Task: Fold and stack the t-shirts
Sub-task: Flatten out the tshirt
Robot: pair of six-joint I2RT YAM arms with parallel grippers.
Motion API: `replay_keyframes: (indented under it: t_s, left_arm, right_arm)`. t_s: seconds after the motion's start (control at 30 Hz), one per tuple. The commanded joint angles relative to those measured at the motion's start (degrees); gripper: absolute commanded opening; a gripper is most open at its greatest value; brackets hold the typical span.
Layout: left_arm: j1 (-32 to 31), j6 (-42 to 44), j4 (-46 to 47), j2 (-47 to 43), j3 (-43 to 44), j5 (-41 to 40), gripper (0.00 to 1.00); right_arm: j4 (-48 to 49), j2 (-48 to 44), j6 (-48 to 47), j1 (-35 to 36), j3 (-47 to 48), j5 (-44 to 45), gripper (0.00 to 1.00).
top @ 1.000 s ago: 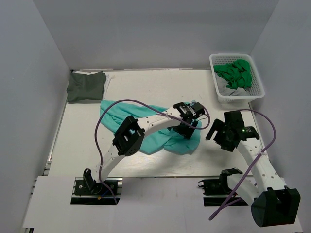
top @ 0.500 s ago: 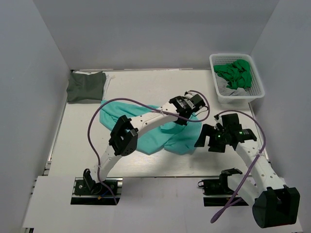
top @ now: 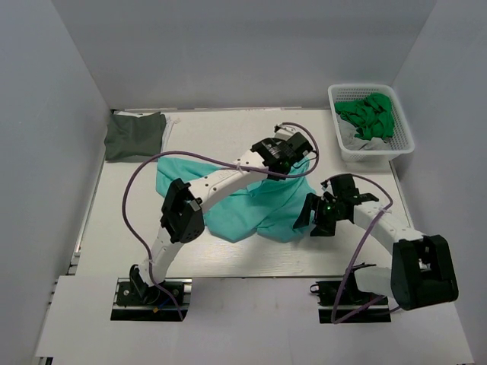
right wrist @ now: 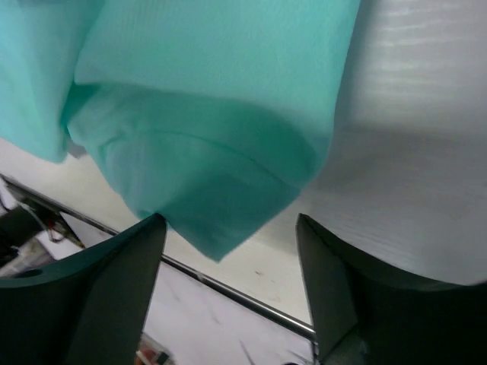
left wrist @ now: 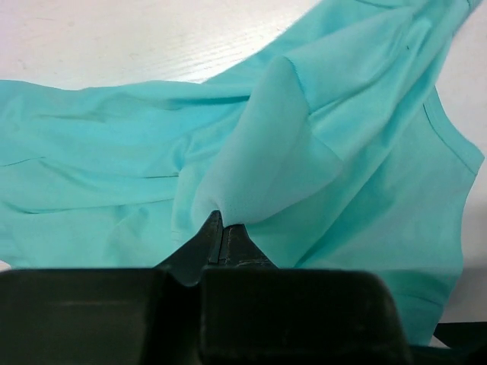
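Observation:
A teal t-shirt lies crumpled in the middle of the white table. My left gripper is over the shirt's far right part. In the left wrist view it is shut on a raised fold of the teal cloth. My right gripper stands open at the shirt's near right corner. In the right wrist view a hemmed corner of the shirt hangs between its spread fingers without being pinched. A folded grey-green t-shirt rests at the far left corner.
A white basket at the far right holds crumpled green shirts. Purple cables loop over both arms. The table's front edge with its metal rail runs just under my right gripper.
My left gripper has shut on the teal shirt and pulled that fold up and toward the far side. My right arm has swung left to the shirt's near right corner, its jaws narrowing a little.

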Motion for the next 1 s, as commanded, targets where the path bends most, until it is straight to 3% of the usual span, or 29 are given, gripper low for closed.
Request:
replay_keyframes:
  t_s: [0.0,0.13,0.23,0.27,0.3,0.4,0.53,0.67,0.97]
  left_arm:
    - [1.5,-2.0,0.0,-6.5,-0.4,-3.0,0.00]
    - [2.0,-2.6,0.0,-7.1,-0.4,-4.5,0.00]
    - [3.2,-2.6,0.5,-8.5,-0.9,-5.0,0.00]
    - [3.2,-2.6,1.7,-8.5,-0.9,-5.0,0.00]
    - [3.8,-2.6,1.7,-9.2,-1.6,-5.0,0.00]
    - [4.4,-2.6,1.0,-10.4,-1.6,-7.2,0.00]
    - [6.1,-2.0,0.3,-12.6,2.0,-12.0,0.00]
    - [7.1,0.9,1.5,-15.3,6.1,-17.1,0.00]
    - [8.3,17.0,21.7,-32.6,2.5,-27.6,0.00]
  right_arm:
    - [6.2,2.6,4.0,0.2,0.3,-2.0,0.73]
    - [8.9,6.1,5.1,0.1,0.3,-1.1,0.62]
    - [9.2,7.2,5.4,-0.2,1.0,0.7,0.43]
    - [9.9,7.3,5.6,-0.2,1.7,0.9,0.31]
    - [10.1,7.1,5.8,-0.1,1.7,1.0,0.00]
    - [8.4,6.1,5.2,-0.2,5.0,4.3,0.00]
    - [-1.7,3.5,-0.5,-0.2,14.5,19.6,0.00]
    - [-8.0,-0.6,-4.0,-0.2,22.5,29.0,0.00]
    - [-18.7,-3.3,-9.3,-0.3,46.5,35.7,0.00]
